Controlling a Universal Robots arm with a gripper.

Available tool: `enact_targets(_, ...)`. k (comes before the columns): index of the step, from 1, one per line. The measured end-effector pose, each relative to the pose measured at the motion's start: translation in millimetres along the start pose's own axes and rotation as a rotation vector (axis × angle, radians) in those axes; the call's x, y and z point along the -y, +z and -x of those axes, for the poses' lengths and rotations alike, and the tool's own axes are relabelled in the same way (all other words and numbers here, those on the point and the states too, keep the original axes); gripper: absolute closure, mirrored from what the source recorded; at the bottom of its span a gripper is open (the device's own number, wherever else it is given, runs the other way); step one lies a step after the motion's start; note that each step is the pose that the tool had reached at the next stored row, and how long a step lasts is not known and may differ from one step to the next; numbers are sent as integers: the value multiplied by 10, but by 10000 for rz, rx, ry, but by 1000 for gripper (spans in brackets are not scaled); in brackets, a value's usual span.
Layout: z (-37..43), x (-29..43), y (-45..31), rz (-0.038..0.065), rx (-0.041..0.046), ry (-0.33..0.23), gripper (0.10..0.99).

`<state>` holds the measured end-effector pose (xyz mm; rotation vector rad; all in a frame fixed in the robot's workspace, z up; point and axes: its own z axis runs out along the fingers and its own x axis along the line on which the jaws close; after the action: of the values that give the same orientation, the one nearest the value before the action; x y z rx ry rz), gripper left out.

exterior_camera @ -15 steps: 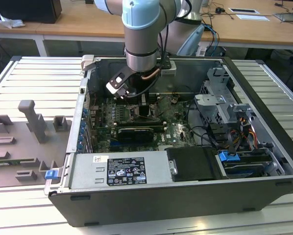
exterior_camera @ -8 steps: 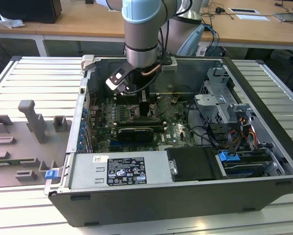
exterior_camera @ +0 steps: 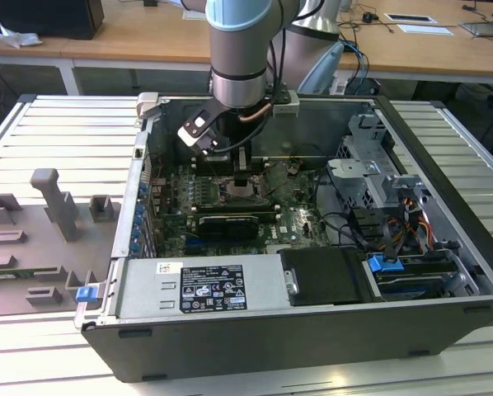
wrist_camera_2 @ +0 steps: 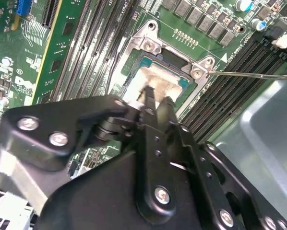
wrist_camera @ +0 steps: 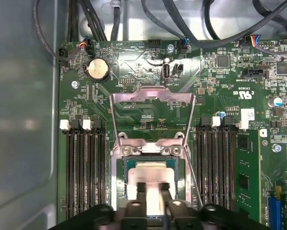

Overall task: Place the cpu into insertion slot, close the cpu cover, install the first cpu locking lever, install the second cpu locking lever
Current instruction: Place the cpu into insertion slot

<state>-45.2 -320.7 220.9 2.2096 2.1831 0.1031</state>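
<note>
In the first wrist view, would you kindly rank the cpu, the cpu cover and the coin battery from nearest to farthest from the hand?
1. cpu, right under the hand.
2. cpu cover, standing open beyond it.
3. coin battery, off beyond the cover.

cpu [wrist_camera: 150,172] top: matt pale metal. cpu cover [wrist_camera: 152,96]: bare shiny metal. end effector [wrist_camera_2: 159,98]: matt black, bright screws [wrist_camera_2: 161,194]. motherboard [wrist_camera: 129,62]: glossy green.

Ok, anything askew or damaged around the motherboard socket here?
Nothing stands out. The pale silver square cpu lies square within the dark insertion slot, under the black end effector; the silvery metal cpu cover stands hinged open, with no visible damage.
</note>
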Motion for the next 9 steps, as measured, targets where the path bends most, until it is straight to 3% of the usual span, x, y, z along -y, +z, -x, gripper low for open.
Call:
enact_targets(2, -1, -1, -8, 0, -1, 0, 980)
enact_targets(9, -1, -3, -36, 1, -3, -1, 980)
